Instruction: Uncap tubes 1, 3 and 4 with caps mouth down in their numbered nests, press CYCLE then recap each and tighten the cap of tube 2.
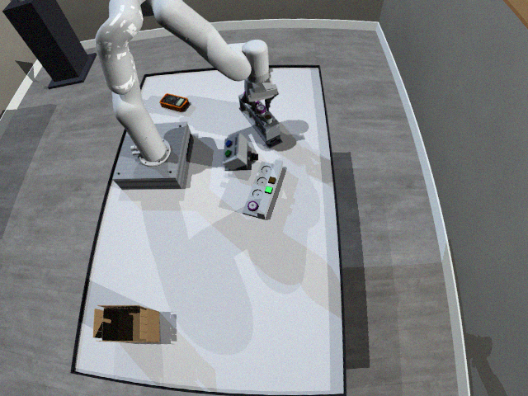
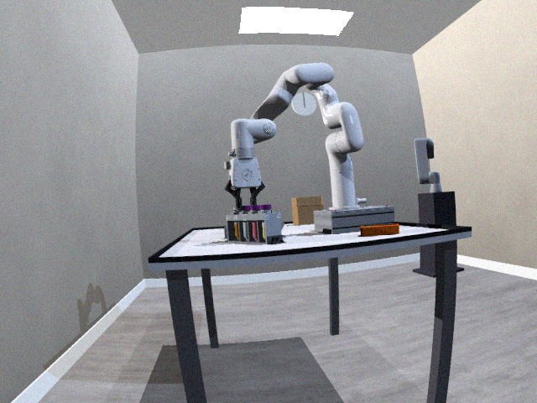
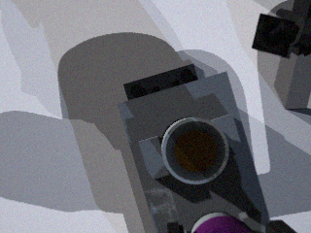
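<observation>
The decapping station (image 1: 260, 117) stands at the far side of the mat. My gripper (image 2: 245, 202) hangs straight down over it, fingers on either side of the purple cap (image 1: 259, 107) of the third tube. The fingers are slightly spread and open. This cap shows at the bottom edge of the wrist view (image 3: 219, 225). The tube beside it (image 3: 195, 150) is uncapped, with a dark mouth (image 1: 267, 115). The cap tray (image 1: 264, 187) holds one purple cap (image 1: 253, 206) in its nearest nest; the other nests are empty. The green lamp (image 1: 268, 190) is lit and the amber lamp (image 1: 271, 180) is dark.
The key housing (image 1: 236, 153), with the blue key (image 1: 230, 143) and green key (image 1: 228, 152), stands between the arm base (image 1: 151, 159) and the tray. An orange device (image 1: 174, 101) lies at the back and a cardboard box (image 1: 128, 323) at the near left corner.
</observation>
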You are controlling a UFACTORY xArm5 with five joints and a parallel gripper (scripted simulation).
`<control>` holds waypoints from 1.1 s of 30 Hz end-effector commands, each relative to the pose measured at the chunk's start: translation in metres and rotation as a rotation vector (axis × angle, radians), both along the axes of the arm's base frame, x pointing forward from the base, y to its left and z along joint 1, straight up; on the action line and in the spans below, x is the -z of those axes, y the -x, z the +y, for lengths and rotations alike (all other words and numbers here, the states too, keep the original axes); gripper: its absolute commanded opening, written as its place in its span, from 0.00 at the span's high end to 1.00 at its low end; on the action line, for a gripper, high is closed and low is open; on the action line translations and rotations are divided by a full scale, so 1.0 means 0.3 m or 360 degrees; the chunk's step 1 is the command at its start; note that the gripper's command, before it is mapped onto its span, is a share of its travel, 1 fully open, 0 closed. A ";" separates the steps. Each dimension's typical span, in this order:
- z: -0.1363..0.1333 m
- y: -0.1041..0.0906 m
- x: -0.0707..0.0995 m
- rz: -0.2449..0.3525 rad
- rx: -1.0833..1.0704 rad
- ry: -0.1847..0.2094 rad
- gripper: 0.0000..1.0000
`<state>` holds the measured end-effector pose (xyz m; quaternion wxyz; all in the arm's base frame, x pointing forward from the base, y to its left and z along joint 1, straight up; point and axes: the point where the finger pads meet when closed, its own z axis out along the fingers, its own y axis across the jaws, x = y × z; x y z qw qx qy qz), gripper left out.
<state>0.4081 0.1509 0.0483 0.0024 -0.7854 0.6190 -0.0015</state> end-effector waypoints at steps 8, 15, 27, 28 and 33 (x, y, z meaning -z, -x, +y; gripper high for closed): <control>0.001 -0.004 -0.004 -0.0006 -0.0859 -0.0002 0.54; 0.001 -0.004 -0.004 -0.0008 -0.1301 0.0001 0.54; 0.001 -0.004 -0.004 -0.0009 -0.1685 0.0003 0.54; 0.001 -0.004 -0.004 -0.0009 -0.1685 0.0003 0.54; 0.001 -0.004 -0.004 -0.0009 -0.1685 0.0003 1.00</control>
